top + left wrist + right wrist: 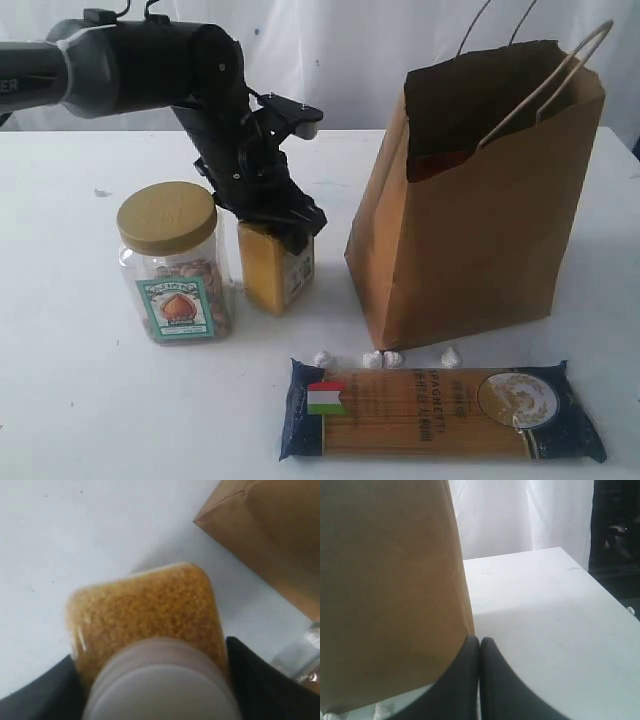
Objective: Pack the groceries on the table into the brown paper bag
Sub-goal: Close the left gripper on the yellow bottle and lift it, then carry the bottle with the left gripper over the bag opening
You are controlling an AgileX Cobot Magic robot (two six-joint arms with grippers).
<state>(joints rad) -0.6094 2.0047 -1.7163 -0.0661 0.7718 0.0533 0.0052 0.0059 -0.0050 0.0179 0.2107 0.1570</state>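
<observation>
Early going — clear gold-lidded jar (175,265), yellow bottle (272,272) and spaghetti packet (440,412) sit on the white counter (70,400) beside the brown paper bag (470,240) (contents hidden). Left end effector (285,226) straddles the bottle, though I cannot tell whether it is gripping; right end effector (479,645) closed, empty.

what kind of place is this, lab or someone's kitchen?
Probably a lab bench, not a kitchen: bare white table, white curtain backdrop, jar and spaghetti packet staged by a brown paper bag.

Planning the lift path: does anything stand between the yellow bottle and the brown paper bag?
Nothing visible does. Only bare table separates the yellow bottle from the brown paper bag; the jar stands on the bottle's other side.
</observation>
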